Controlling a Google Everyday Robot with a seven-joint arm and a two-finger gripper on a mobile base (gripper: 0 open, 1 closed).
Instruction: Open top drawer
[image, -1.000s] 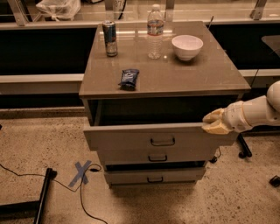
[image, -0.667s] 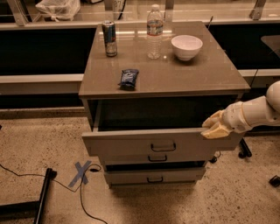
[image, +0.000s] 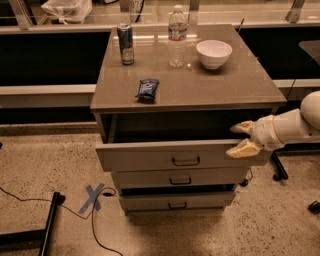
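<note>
risk of jamming: the top drawer (image: 145, 156) sits partly out beneath the table (image: 200, 90); the hand (image: 243, 138), fingers spread, straddles its right corner, away from the handle (image: 186, 161), so an off-centre pull may skew it or slip off.

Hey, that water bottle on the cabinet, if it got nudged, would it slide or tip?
Probably tips: the water bottle is tall and narrow, standing upright on the smooth cabinet top. It looks like thin clear plastic, so likely light and squeezable. The gripper is at the top drawer's right end, well below it.
</note>
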